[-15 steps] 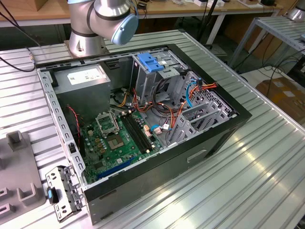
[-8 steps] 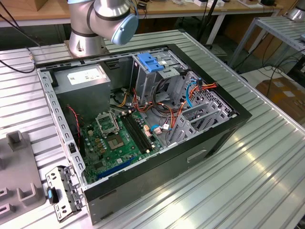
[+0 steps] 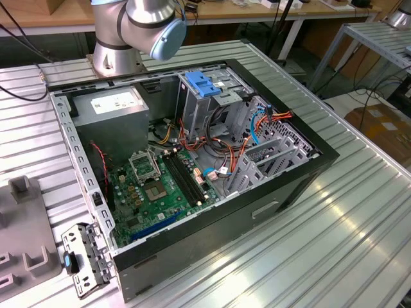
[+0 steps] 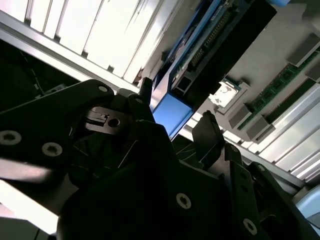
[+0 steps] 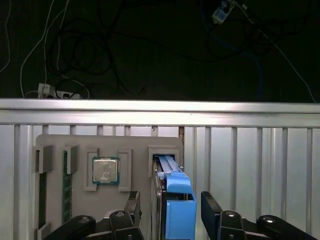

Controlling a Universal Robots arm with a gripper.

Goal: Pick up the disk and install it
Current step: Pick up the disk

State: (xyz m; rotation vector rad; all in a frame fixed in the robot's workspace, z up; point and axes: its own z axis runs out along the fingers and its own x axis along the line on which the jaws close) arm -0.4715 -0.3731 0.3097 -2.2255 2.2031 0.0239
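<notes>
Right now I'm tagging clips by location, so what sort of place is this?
Likely a robotics lab or workshop: an opened computer case sits on a ribbed metal table, a robot arm stands beside it, and workbenches run behind.

Silver arm joint, light-blue cap; black fingers; silver screws.

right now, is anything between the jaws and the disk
Nothing visible does. In the first wrist view the disk stands on edge in its slot of the grey tray, and the gripper straddles it, jaws open, one on each side with nothing in the gaps.
</notes>
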